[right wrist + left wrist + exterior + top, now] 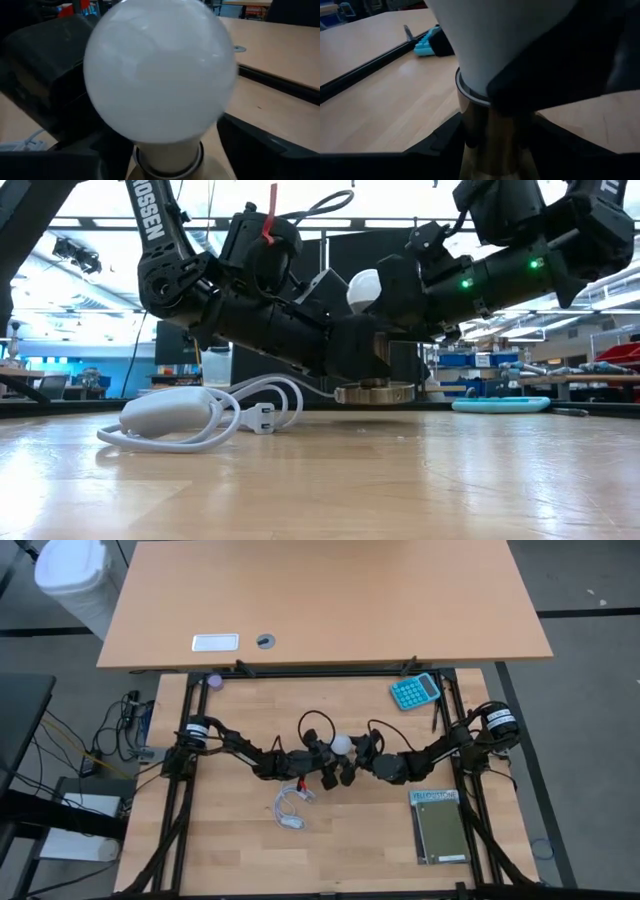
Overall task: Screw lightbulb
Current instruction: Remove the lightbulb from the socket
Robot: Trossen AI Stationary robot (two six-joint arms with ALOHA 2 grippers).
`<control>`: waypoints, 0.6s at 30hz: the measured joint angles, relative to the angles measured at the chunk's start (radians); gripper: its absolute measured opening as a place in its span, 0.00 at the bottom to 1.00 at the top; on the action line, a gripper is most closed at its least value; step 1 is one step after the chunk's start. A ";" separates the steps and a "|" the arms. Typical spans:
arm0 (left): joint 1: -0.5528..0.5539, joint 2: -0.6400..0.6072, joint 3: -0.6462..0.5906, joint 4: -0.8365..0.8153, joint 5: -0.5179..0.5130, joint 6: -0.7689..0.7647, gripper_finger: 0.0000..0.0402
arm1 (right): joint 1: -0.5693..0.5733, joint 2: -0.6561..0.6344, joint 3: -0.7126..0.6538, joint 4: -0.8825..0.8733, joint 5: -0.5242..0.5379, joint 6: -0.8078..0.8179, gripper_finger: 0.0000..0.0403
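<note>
Hiding lightbulb [343,745] base: both grippers.

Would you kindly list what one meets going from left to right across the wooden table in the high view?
White coiled cable → lightbulb → teal calculator → green booklet.

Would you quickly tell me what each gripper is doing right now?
Left gripper: shut on the socket under the lightbulb.
Right gripper: at the lightbulb; open; whether it is closing cannot be told.
</note>
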 joint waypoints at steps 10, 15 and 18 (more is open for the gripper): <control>-0.001 0.000 0.000 -0.002 0.014 0.020 0.48 | 0.000 0.000 -0.002 -0.002 -0.027 -0.015 0.43; -0.002 0.000 0.000 -0.003 0.016 0.020 0.48 | 0.000 0.000 -0.002 -0.002 -0.036 -0.015 0.43; -0.001 0.000 0.000 -0.003 0.038 0.027 0.48 | 0.000 0.000 -0.002 -0.003 -0.042 -0.017 0.44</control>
